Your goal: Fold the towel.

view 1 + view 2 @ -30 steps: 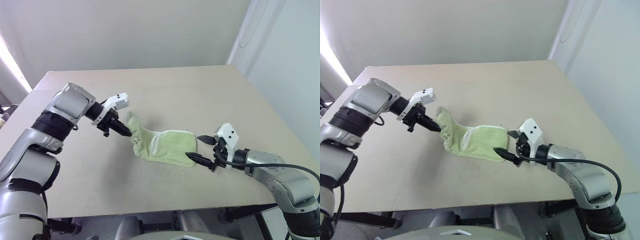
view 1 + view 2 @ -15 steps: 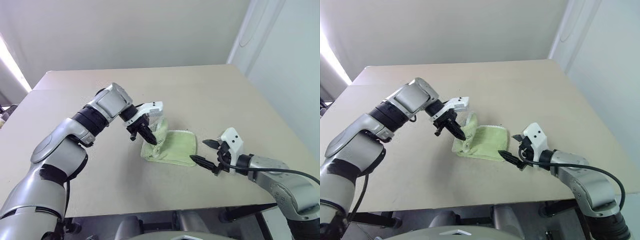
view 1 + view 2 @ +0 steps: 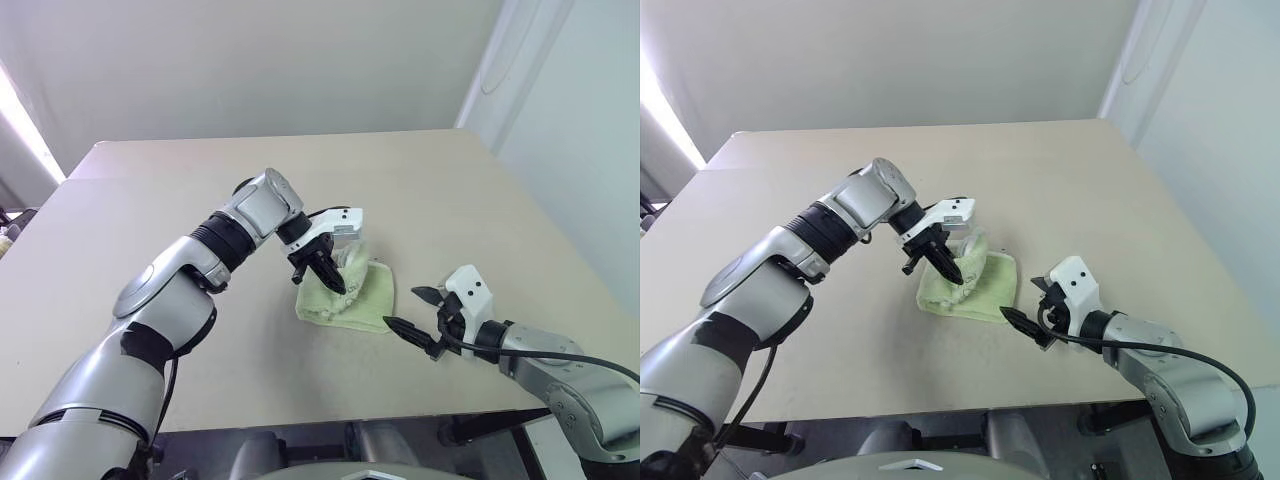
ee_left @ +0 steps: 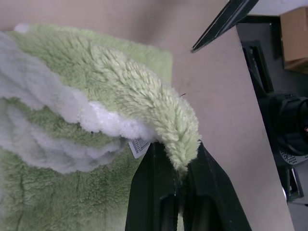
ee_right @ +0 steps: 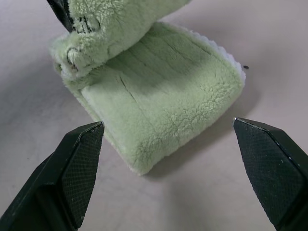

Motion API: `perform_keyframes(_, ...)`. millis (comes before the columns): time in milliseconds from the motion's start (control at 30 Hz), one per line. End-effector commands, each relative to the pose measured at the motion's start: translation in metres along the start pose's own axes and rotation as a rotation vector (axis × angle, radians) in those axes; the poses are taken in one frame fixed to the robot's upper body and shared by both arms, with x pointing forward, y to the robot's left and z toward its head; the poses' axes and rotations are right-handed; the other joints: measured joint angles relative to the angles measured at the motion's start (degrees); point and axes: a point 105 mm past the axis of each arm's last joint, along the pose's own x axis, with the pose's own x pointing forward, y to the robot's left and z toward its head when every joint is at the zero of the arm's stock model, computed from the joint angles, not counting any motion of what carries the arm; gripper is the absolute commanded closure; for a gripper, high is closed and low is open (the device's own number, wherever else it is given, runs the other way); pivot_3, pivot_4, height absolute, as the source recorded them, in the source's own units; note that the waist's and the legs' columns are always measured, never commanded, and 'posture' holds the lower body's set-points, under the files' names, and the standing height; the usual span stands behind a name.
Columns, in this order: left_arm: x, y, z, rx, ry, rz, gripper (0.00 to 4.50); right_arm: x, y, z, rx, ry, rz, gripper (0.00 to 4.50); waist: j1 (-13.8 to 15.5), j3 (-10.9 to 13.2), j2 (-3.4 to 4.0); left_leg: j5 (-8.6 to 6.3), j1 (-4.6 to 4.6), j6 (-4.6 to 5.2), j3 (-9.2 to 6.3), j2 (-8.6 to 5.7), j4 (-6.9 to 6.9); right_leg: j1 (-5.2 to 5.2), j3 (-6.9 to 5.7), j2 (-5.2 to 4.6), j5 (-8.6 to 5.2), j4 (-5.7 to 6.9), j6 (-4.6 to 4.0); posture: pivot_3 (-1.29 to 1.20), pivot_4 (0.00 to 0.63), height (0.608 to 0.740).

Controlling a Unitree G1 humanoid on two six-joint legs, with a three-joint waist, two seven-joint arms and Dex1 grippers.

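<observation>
The light green towel [image 3: 360, 300] lies bunched and doubled over on the table, with white edging showing in the fold. My left gripper [image 3: 335, 283] hangs over its left part, shut on the lifted towel edge [image 4: 178, 139], which drapes over the layers below. A small white label shows beside the fingers [image 4: 156, 192]. My right gripper [image 3: 404, 308] stands open just off the towel's near right corner, fingers apart and holding nothing. In the right wrist view the towel [image 5: 163, 96] lies between and beyond the spread fingertips.
The beige table [image 3: 420, 180] stretches bare around the towel. Its front edge runs just below my right gripper, and its right edge is near the white wall.
My left gripper has carried the towel's left end rightward over the rest, so the long strip is now a short doubled bundle. My right gripper drew back slightly and stayed open.
</observation>
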Motion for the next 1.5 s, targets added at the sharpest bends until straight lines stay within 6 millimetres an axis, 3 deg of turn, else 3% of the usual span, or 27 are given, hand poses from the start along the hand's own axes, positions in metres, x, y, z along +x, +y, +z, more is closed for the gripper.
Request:
perform_keyframes(33, -0.003, 0.001, 0.008, 0.025, -0.014, 0.01, 3.06, -0.005, 0.0, 0.012, -0.036, -0.038, -0.018, 0.0, -0.04, 0.0, 0.0, 0.0, 0.0, 0.0, 0.01, 0.0, 0.0, 0.0, 0.01, 0.0, 0.0, 0.0, 0.0, 0.0, 0.0, 0.712)
perform_keyframes(133, 0.001, 0.002, 0.005, 0.035, -0.002, 0.006, 1.96, -0.005, -0.001, 0.012, -0.037, -0.037, -0.021, 0.0, -0.03, 0.0, 0.0, 0.0, 0.01, 0.0, 0.01, 0.0, 0.0, 0.01, 0.01, 0.01, 0.0, 0.02, 0.0, 0.0, 0.0, 0.712)
perform_keyframes(300, -0.01, -0.006, 0.022, 0.026, -0.162, -0.031, 0.21, -0.005, -0.004, 0.01, -0.05, -0.022, -0.036, 0.0, 0.0, 0.0, 0.0, 0.0, 0.01, 0.0, 0.0, 0.0, 0.0, 0.01, 0.01, 0.01, 0.0, 0.01, 0.0, 0.0, 0.0, 0.712)
perform_keyframes(333, -0.013, -0.007, 0.022, 0.024, -0.175, -0.033, 0.04, -0.005, -0.004, 0.01, -0.05, -0.021, -0.036, 0.0, -0.03, 0.0, 0.0, 0.0, 0.01, 0.0, 0.01, 0.0, 0.0, 0.01, 0.01, 0.0, 0.0, 0.01, 0.0, 0.0, 0.0, 0.712)
perform_keyframes(400, -0.022, -0.008, 0.026, 0.002, -0.226, -0.031, 0.04, -0.006, -0.004, 0.01, -0.05, -0.022, -0.037, 0.0, -0.07, 0.0, 0.0, 0.0, 0.01, 0.0, 0.01, 0.01, 0.0, 0.01, 0.02, 0.01, 0.0, 0.02, 0.0, 0.0, 0.0, 0.712)
perform_keyframes(533, -0.058, 0.006, 0.031, -0.053, -0.348, 0.091, 0.04, -0.015, -0.013, 0.036, 0.008, -0.142, -0.042, 0.0, -0.17, 0.0, 0.0, 0.0, 0.03, 0.0, 0.01, 0.0, 0.02, 0.01, 0.02, 0.01, 0.01, 0.05, 0.01, 0.0, 0.0, 0.712)
perform_keyframes(667, -0.075, 0.025, 0.014, -0.025, -0.355, 0.276, 0.04, -0.018, -0.018, 0.061, 0.034, -0.239, -0.024, 0.0, -0.3, -0.02, 0.03, 0.0, 0.08, 0.0, 0.0, 0.0, -0.01, 0.16, 0.02, 0.03, 0.01, 0.06, 0.01, 0.0, 0.0, 0.712)
perform_keyframes(767, -0.081, 0.039, -0.01, 0.106, -0.336, 0.469, 0.04, -0.002, -0.014, 0.072, 0.033, -0.247, 0.011, 0.0, -0.55, -0.05, 0.08, 0.0, 0.06, 0.0, -0.02, 0.01, -0.07, 0.22, 0.02, 0.04, 0.01, 0.05, -0.01, 0.0, 0.0, 0.712)
perform_keyframes(900, -0.08, 0.034, -0.041, 0.117, -0.282, 0.469, 0.04, 0.023, -0.009, 0.073, 0.013, -0.226, 0.047, 0.0, -0.53, -0.04, 0.07, 0.0, 0.08, 0.0, 0.08, 0.03, -0.09, 0.27, 0.12, 0.06, 0.02, 0.13, -0.02, 0.0, 0.0, 0.712)
perform_keyframes(1000, -0.079, 0.032, -0.054, 0.165, -0.27, 0.496, 0.04, 0.041, 0.001, 0.061, -0.078, -0.146, 0.098, 0.0, -0.19, -0.04, 0.06, 0.01, 0.09, 0.0, 0.08, 0.02, 0.02, 0.2, 0.12, 0.04, 0.03, 0.12, -0.01, 0.0, 0.0, 0.712)
perform_keyframes(1100, -0.069, 0.018, -0.066, 0.198, -0.261, 0.412, 0.04, 0.05, 0.008, 0.055, -0.105, -0.13, 0.145, 0.0, 0.37, -0.05, 0.07, 0.01, 0.08, 0.0, 0.09, 0.0, 0.03, 0.19, 0.14, 0.02, 0.02, 0.04, 0.01, 0.0, 0.0, 0.712)
perform_keyframes(1333, -0.043, 0.026, -0.057, 0.19, -0.334, 0.432, 0.04, 0.066, 0.009, 0.061, -0.101, -0.149, 0.178, 0.0, 1.04, -0.08, 0.03, 0.01, 0.08, 0.0, 0.05, -0.01, 0.12, 0.2, 0.14, 0.04, 0.03, 0.12, 0.06, 0.0, 0.0, 0.712)
perform_keyframes(1500, -0.022, 0.028, -0.055, 0.162, -0.349, 0.397, 0.04, 0.077, 0.011, 0.032, -0.109, -0.046, 0.192, 0.0, 0.67, -0.08, 0.04, 0.01, 0.07, 0.0, 0.06, -0.02, 0.1, 0.4, 0.16, 0.06, 0.02, 0.12, 0.05, 0.0, 0.0, 0.712)
